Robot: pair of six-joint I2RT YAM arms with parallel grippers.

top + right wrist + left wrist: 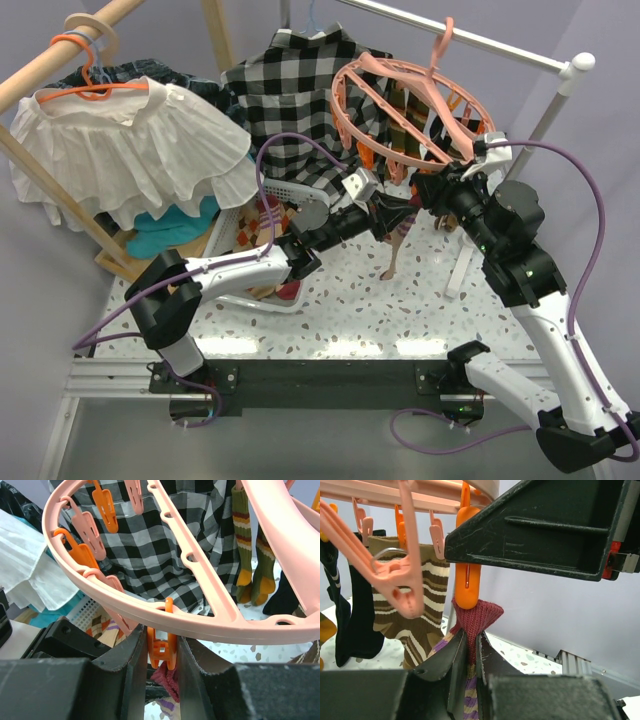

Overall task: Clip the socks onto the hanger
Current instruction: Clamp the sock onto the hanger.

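One sock (477, 616) sits pinched in left end effector (471, 647), below peg (467, 582).

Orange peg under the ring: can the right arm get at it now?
Looks like yes: right fingers sit on both sides of the orange peg, apparently touching it, below the pink ring; nothing between.

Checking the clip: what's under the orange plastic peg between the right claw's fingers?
A maroon knit sock cuff, held by the left claw; its lower part is hidden.
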